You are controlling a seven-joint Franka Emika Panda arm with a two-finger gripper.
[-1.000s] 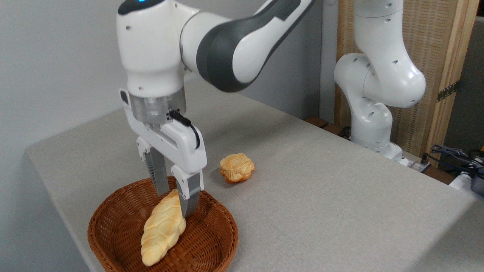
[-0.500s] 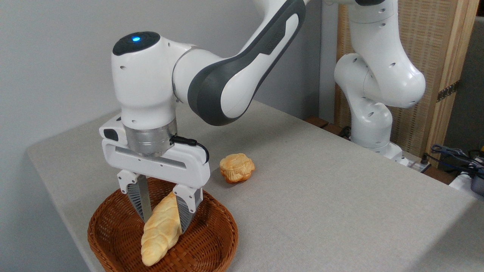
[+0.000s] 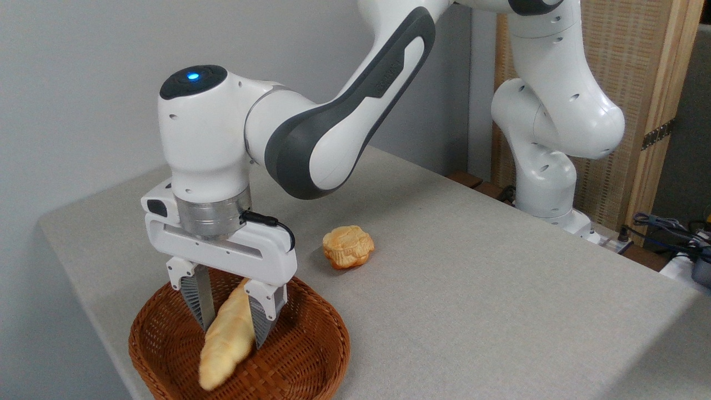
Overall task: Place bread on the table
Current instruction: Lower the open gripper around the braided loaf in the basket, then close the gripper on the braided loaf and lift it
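The bread (image 3: 218, 355), a long pale yellow braided loaf, lies slanted in the brown wicker basket (image 3: 332, 339) at the front left. Its lower end looks blurred. My gripper (image 3: 232, 333) reaches down into the basket, and its two fingers stand on either side of the loaf's upper half, open. The loaf's top end is hidden between the fingers. The table (image 3: 477, 289) is covered in grey-beige cloth and carries the basket near its front left edge.
A small round golden bun (image 3: 348, 246) sits on the cloth just right of and behind the basket. The arm's white base (image 3: 547, 183) stands at the far right edge, with cables (image 3: 666, 228) beside it. A grey wall lies behind.
The gripper turned its wrist, came down into the basket and set its open fingers on either side of the loaf. The loaf has rolled onto its edge and looks narrower, shifting slightly left.
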